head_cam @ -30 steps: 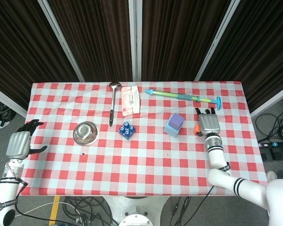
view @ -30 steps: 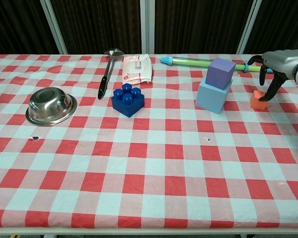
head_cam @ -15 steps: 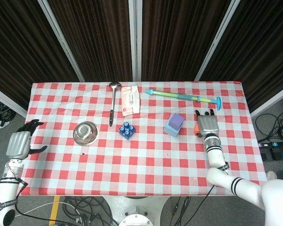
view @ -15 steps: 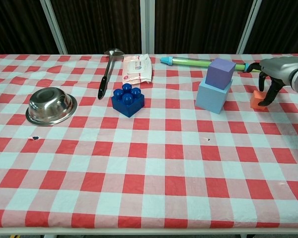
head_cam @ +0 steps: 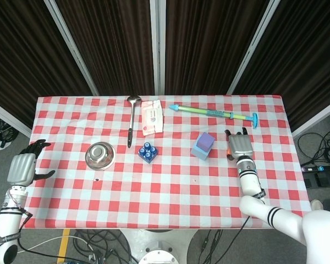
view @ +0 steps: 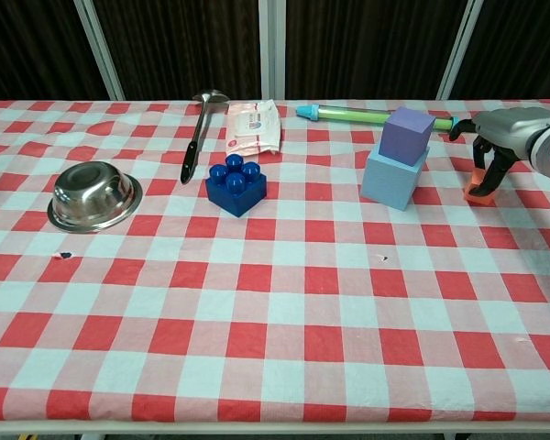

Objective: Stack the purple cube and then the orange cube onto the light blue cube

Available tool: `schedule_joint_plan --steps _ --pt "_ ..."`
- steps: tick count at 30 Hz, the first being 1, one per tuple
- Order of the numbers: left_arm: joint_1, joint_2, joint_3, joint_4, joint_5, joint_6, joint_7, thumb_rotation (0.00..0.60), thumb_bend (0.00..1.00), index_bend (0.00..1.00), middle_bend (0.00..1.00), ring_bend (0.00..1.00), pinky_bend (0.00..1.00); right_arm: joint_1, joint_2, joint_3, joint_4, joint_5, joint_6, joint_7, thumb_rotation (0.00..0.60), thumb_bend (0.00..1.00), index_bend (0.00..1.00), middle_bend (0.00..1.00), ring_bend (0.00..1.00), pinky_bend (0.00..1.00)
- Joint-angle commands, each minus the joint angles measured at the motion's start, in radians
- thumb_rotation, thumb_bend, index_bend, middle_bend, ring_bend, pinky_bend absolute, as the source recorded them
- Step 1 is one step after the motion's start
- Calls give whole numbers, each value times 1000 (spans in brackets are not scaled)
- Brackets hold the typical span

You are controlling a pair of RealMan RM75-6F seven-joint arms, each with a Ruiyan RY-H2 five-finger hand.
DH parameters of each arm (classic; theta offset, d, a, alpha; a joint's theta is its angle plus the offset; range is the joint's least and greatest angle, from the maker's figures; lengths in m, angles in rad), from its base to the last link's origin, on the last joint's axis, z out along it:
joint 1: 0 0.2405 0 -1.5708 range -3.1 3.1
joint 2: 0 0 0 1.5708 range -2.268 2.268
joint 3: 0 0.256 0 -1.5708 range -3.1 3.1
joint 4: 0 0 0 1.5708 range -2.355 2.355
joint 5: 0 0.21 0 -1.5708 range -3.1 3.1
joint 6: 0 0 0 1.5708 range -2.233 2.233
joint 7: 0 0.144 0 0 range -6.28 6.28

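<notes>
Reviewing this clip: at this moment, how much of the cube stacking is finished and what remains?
Done: the purple cube sits on the light blue cube. In hand: the right hand is down over the orange cube, fingers around it, but the cube is on the tablecloth and a firm grip cannot be confirmed. Left: lift the orange cube and place it on the purple one. The left hand hangs idle off the table's edge.

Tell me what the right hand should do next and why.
Probably close the right hand on the orange cube and lift. The purple cube already sits on the light blue cube, and the fingers straddle the orange cube, which is on the table.
</notes>
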Motion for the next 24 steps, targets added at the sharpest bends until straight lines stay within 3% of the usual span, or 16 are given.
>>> schedule_joint_plan --steps 1,7,18,24 --pt "0 0 0 0 0 0 0 600 58 298 262 217 310 -4 5 2 -8 -1 4 1 600 137 168 538 264 21" --pt "1 2 -1 -2 0 3 0 600 58 298 262 218 310 -18 67 19 -108 -38 61 9 600 137 171 545 268 22" --pt "-3 -4 10 -11 25 14 16 600 58 298 262 217 310 -25 319 98 -494 -65 241 -82 600 139 171 545 268 21" --pt "-9 -15 25 -16 55 25 41 600 57 298 262 218 310 1 412 137 -643 -29 283 -146 600 141 171 545 268 21"
